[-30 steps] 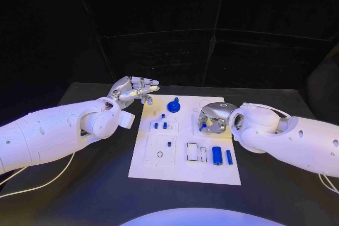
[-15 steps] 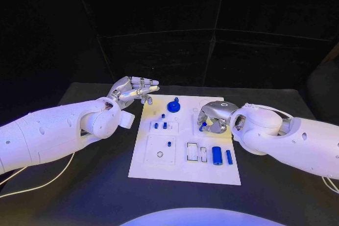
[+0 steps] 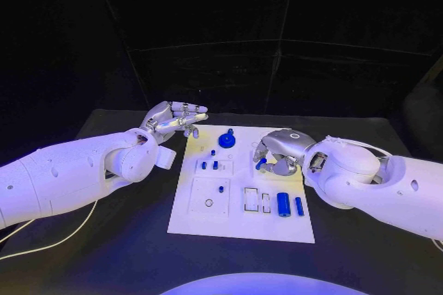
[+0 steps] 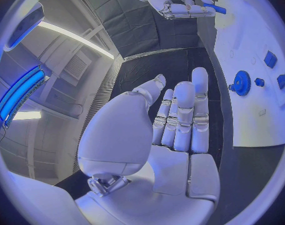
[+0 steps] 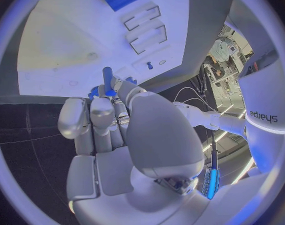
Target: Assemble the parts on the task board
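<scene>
The white task board (image 3: pixel 242 212) lies in the middle of the table. My right hand (image 3: pixel 277 151) hovers over its far right part and pinches a small blue peg (image 3: pixel 261 162); the right wrist view shows that peg (image 5: pixel 108 80) between the fingers above the board (image 5: pixel 67 40). My left hand (image 3: pixel 171 120) is raised beside the board's far left corner, open, its fingers (image 4: pixel 180 115) straight and holding nothing. On the board sit a blue gear (image 3: pixel 227 139), small blue pegs (image 3: pixel 210 164), a blue cylinder (image 3: pixel 283 203) and a slim blue bar (image 3: pixel 299 205).
Empty rectangular slots (image 3: pixel 251 198) lie beside the cylinder, and a square plate with a small hole (image 3: pixel 209 194) fills the board's near left. Black table (image 3: pixel 111 244) surrounds the board. A white cable (image 3: pixel 56 240) trails at the near left.
My right arm has risen a little and bulks larger in the picture, carrying the hand and its peg slightly left over the board. The left hand has stayed put.
</scene>
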